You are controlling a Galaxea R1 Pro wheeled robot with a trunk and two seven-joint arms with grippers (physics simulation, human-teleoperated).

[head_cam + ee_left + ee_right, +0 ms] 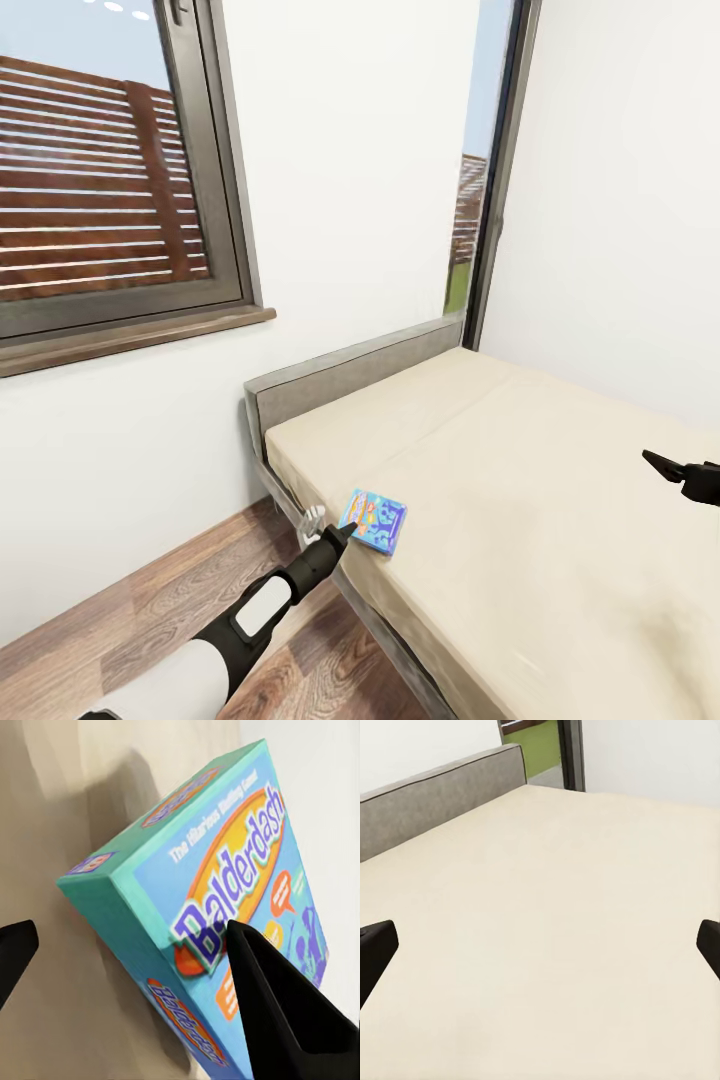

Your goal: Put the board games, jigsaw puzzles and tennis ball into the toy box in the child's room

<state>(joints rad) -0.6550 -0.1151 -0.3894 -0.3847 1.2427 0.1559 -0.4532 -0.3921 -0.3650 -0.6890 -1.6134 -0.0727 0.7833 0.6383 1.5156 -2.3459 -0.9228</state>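
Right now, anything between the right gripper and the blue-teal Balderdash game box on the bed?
Nothing: in the head view only bare beige mattress lies between the right gripper and the blue-teal Balderdash game box. The left gripper is at the box's other side.

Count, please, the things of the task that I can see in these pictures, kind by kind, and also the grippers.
Board games: 1, the blue Balderdash box near the edge of the bed
Jigsaw puzzles: 0
Tennis balls: 0
Toy boxes: 0
Grippers: 2, the left gripper at the box, the right gripper over the mattress
Total: 3
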